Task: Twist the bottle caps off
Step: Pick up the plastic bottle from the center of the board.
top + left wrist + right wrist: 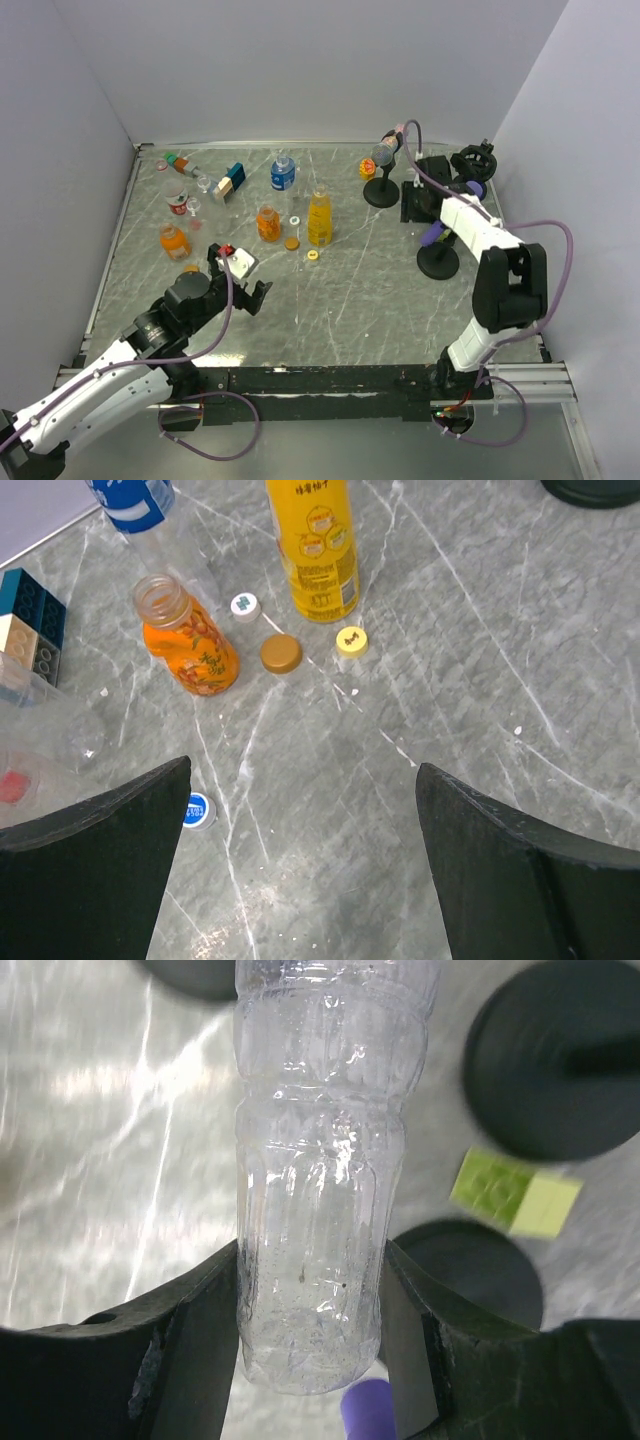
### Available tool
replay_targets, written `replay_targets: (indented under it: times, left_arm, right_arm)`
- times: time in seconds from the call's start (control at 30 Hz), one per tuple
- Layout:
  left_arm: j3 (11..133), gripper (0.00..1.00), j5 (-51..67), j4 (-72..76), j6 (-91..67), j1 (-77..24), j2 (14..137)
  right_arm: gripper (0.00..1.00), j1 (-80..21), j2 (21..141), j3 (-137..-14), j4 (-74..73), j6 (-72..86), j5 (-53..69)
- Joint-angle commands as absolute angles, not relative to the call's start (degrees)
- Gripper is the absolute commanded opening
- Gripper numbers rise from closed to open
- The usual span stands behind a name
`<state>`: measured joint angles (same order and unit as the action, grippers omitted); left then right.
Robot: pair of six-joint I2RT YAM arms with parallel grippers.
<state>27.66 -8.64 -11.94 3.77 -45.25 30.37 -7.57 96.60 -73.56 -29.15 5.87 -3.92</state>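
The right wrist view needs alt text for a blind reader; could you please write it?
The right gripper clamps a clear ribbed plastic bottle between its two black fingers. Behind it, blurred, are the grey marbled table, black round stand bases and a yellow-green toy block.

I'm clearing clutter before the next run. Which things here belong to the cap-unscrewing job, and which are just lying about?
Job: clear bottle in the right gripper; yellow bottle; open orange bottle; blue-label bottle; red-label bottle; loose caps: yellow cap, orange cap, white cap, blue cap.
Lying about: toy blocks; green block; black stands.
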Motion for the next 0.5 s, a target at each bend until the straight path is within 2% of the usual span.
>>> replay_targets:
  times: [0.0, 0.17, 0.47]
  left_arm:
    - [29.44, 0.97, -6.60, -10.20, 2.90, -45.00, 29.18]
    - [29.88, 0.96, -5.89, -10.28, 2.29, -45.00, 30.06]
    - [29.80, 0.97, -6.85, -10.20, 1.93, -45.00, 29.18]
  right_arm:
    - [0.25, -8.26, 89.13, -67.77, -29.18, 6.51, 2.01]
    - [0.25, -9.14, 87.18, -65.83, -28.74, 6.33, 3.52]
    - [0.24, -10.54, 93.16, -70.57, -29.71, 5.80, 2.90]
